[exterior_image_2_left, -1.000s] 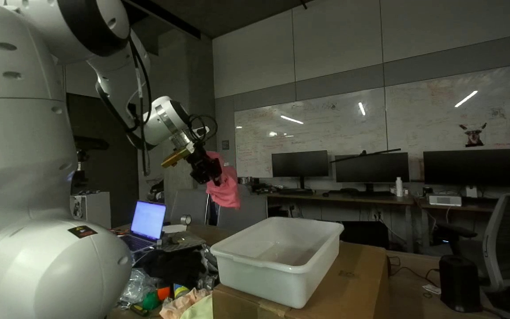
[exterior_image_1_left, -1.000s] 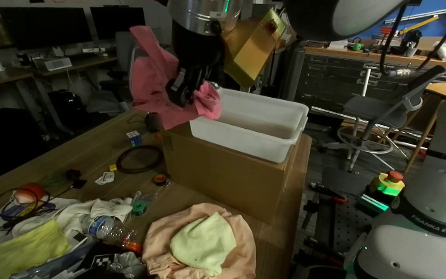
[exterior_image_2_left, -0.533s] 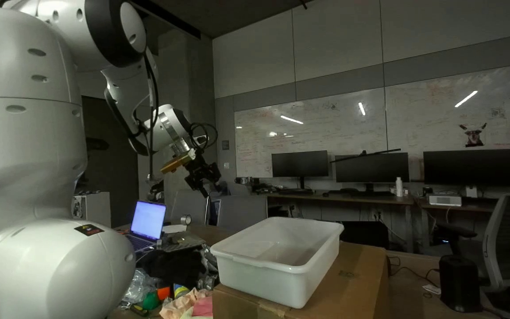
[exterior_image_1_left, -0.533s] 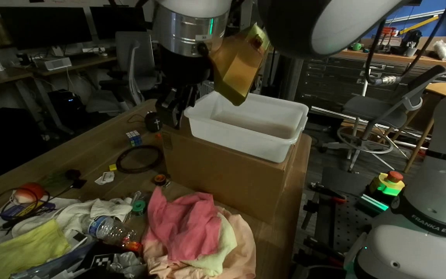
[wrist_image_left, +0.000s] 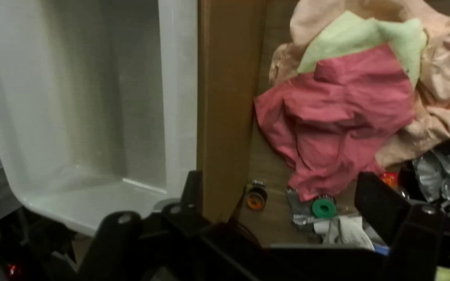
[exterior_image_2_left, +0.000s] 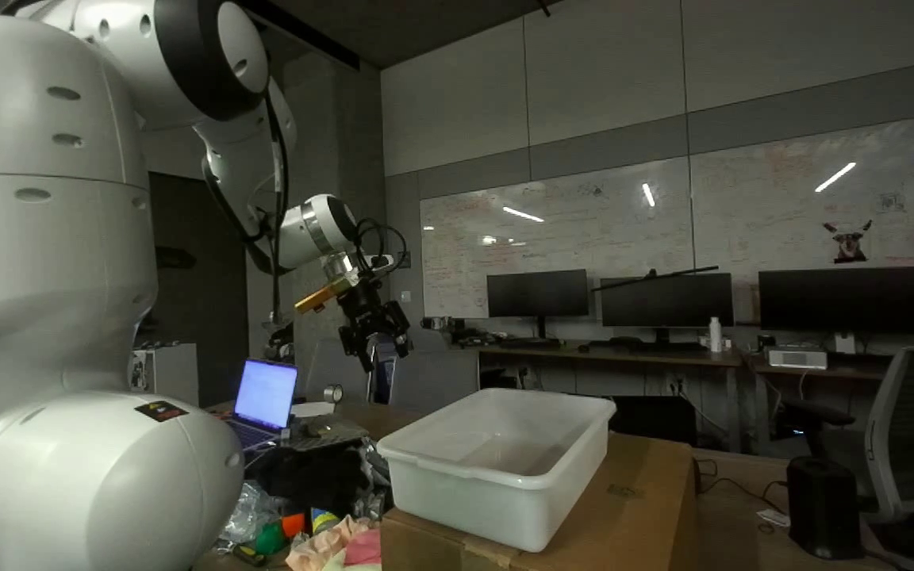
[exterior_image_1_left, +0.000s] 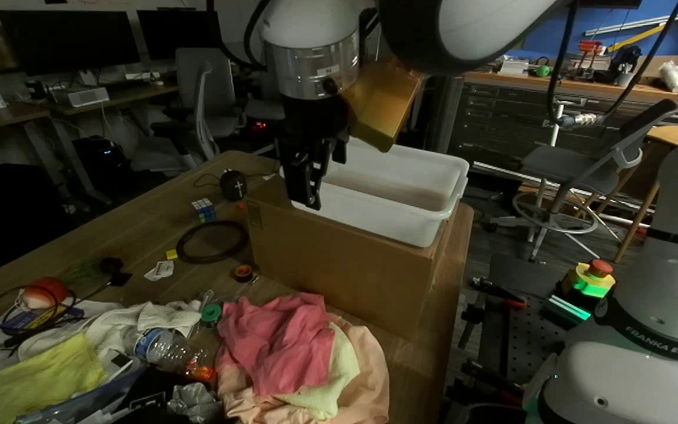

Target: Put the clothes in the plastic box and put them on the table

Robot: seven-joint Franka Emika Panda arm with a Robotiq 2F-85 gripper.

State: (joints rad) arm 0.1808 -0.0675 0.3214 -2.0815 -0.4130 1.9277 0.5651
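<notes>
Pink cloth (exterior_image_1_left: 280, 344); pale-green cloth (wrist_image_left: 356, 35); peach cloth (exterior_image_1_left: 371, 377); white box (exterior_image_2_left: 465, 496); brown carton (exterior_image_1_left: 339, 265); multicoloured, squared puzzle cube (exterior_image_1_left: 203, 209).

In an exterior view, the table (exterior_image_1_left: 121, 235) is seen from above at a slant, the clothes (exterior_image_1_left: 292, 353) close by at the bottom. In an exterior view, the line of sight runs almost level past the arm (exterior_image_2_left: 52, 301), near at the left, toward a whiteboard (exterior_image_2_left: 647, 238). Both exterior views share the tub (exterior_image_2_left: 465, 498). The wrist view looks steeply down past the fingers (wrist_image_left: 381, 207) onto tub and clothes.
</notes>
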